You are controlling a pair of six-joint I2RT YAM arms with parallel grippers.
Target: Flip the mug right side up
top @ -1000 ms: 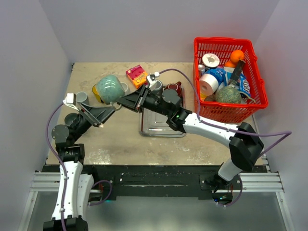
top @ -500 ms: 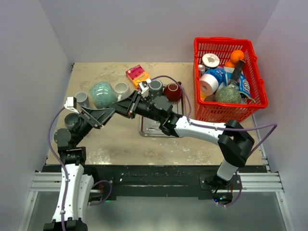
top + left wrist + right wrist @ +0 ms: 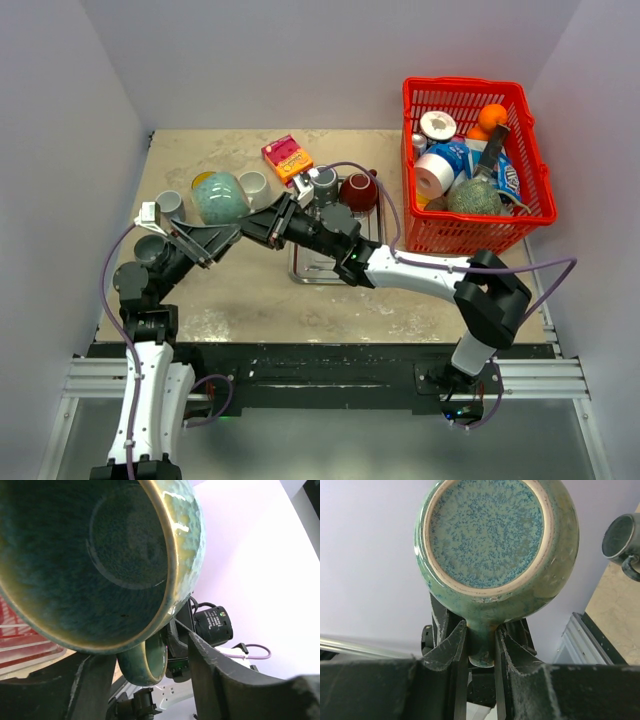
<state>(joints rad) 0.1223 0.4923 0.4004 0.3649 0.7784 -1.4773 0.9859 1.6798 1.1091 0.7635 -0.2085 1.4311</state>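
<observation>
The green speckled mug (image 3: 220, 197) hangs on its side above the table's left part, its mouth toward the left arm. My right gripper (image 3: 480, 635) is shut on the mug's handle (image 3: 481, 647), and the mug's pale round base (image 3: 485, 530) faces the right wrist camera. My left gripper (image 3: 145, 652) stands open, its fingers (image 3: 215, 672) either side of the same handle (image 3: 146, 666) with a gap on the right. The left wrist view looks straight into the mug's dark inside (image 3: 85, 555). In the top view both grippers meet just below the mug, the left gripper (image 3: 222, 236) opposite the right gripper (image 3: 256, 226).
A metal tray (image 3: 325, 262) lies mid-table under the right arm. On its back part stand a grey mug (image 3: 323, 181) and a dark red mug (image 3: 358, 190), with a pink box (image 3: 285, 156) further back. Small grey cups (image 3: 168, 203) sit at the left. A full red basket (image 3: 475, 165) is at the right.
The right arm has carried the mug a little left and lower, turning it. The left fingers narrowed around the handle, then widened again.
</observation>
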